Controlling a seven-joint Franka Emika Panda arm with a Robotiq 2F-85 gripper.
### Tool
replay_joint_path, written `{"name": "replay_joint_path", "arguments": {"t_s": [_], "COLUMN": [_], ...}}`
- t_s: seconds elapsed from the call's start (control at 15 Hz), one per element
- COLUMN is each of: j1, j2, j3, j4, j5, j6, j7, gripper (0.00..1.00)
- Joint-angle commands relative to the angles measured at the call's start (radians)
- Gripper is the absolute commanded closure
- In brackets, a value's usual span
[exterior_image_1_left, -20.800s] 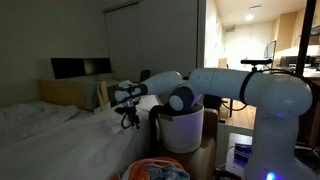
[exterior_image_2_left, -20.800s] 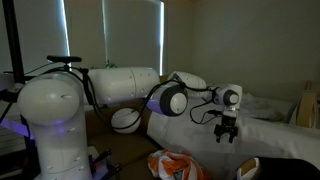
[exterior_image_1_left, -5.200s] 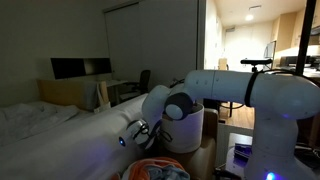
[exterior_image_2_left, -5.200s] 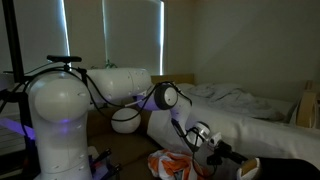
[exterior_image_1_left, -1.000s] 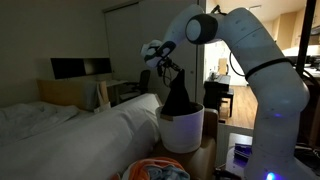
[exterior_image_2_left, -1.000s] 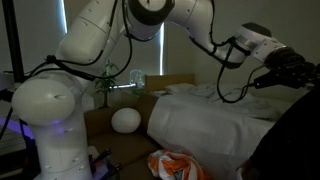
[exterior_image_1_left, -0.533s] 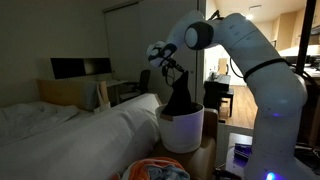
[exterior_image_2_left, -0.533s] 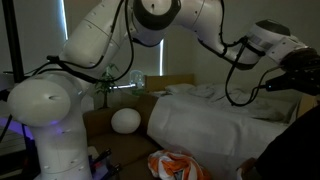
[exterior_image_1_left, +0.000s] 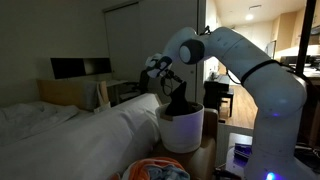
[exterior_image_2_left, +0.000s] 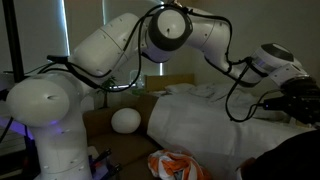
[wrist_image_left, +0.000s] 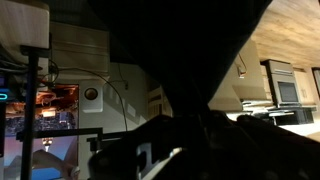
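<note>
A dark garment (exterior_image_1_left: 178, 101) hangs from my gripper (exterior_image_1_left: 171, 80), which is shut on its upper end. Its lower part sinks into a white round hamper (exterior_image_1_left: 184, 133) beside the bed. In an exterior view the gripper (exterior_image_2_left: 291, 101) is at the far right, with the dark garment (exterior_image_2_left: 287, 152) filling the lower right corner in front of the camera. In the wrist view the dark garment (wrist_image_left: 190, 60) covers the upper middle of the picture, and the jaws show below it.
A bed with white bedding (exterior_image_1_left: 60, 135) stretches beside the hamper. A heap of orange and white clothes (exterior_image_2_left: 176, 165) lies on a brown sofa in front. A white globe (exterior_image_2_left: 125, 120) sits on the brown sofa. Beyond the hamper a doorway opens onto a lit room (exterior_image_1_left: 250, 40).
The arm has risen and folded inward. The gripper with the dark garment has risen higher over the hamper, and more of the cloth now lies inside it.
</note>
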Motion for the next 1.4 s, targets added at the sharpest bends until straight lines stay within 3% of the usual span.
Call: {"name": "replay_joint_path", "arguments": {"t_s": [0.0, 0.13, 0.33, 0.4, 0.47, 1.13, 1.33], "j1": [-0.039, -0.056, -0.097, -0.103, -0.108, -0.103, -0.070], "j2": [0.065, 0.093, 0.106, 0.114, 0.117, 0.122, 0.078], "j3": [-0.025, -0.041, -0.014, -0.013, -0.011, 0.005, 0.028], "j4": [0.106, 0.142, 0.170, 0.185, 0.192, 0.243, 0.197], "j5": [0.088, 0.127, 0.138, 0.144, 0.147, 0.132, 0.099], "j6": [-0.051, -0.070, -0.090, -0.097, -0.100, -0.114, -0.024], "j7": [-0.075, -0.096, -0.112, -0.121, -0.131, -0.166, -0.266], "gripper": [0.95, 0.95, 0.95, 0.70, 0.69, 0.05, 0.00]}}
